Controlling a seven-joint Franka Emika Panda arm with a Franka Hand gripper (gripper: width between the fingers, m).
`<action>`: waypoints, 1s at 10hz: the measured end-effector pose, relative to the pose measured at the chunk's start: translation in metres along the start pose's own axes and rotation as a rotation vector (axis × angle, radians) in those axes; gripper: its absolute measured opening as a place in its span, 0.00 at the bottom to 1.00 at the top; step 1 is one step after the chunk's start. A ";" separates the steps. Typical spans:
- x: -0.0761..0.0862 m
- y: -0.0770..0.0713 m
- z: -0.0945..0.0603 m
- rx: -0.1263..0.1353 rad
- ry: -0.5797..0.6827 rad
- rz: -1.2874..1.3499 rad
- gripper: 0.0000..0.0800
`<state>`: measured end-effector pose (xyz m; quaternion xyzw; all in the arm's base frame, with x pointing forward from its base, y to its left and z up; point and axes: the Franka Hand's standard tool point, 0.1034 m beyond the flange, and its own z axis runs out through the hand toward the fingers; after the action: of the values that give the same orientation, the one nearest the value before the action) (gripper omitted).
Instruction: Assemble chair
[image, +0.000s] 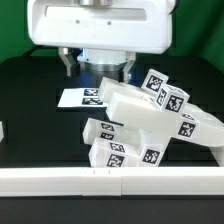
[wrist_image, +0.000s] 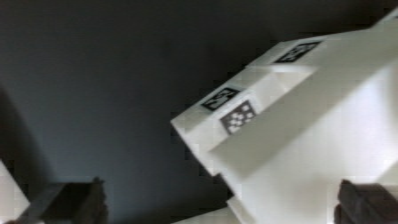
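A: Locating the chair (image: 140, 118): where does it lie?

B: On the black table (image: 35, 95), against the white border rail (image: 60, 178), leaning, long axis running toward the exterior view's right.

A: Gripper (image: 97, 66) state?

B: Jaws spread wide, holding nothing; a white part sits just beyond the fingertips (wrist_image: 75, 200), which do not straddle it.

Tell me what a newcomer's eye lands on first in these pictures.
First, the pile of white chair parts, dotted with black-and-white tags, on the black table against the white border rail. Next, the bulky white robot head above it, its fingers spread open and holding nothing. The marker board lies behind.
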<state>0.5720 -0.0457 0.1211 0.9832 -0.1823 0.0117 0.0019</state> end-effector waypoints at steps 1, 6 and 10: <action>0.003 0.007 -0.001 -0.001 -0.002 -0.004 0.81; 0.006 0.026 0.007 -0.010 0.009 -0.005 0.81; 0.003 0.035 0.020 -0.025 0.004 -0.005 0.81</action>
<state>0.5626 -0.0800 0.1007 0.9835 -0.1800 0.0114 0.0146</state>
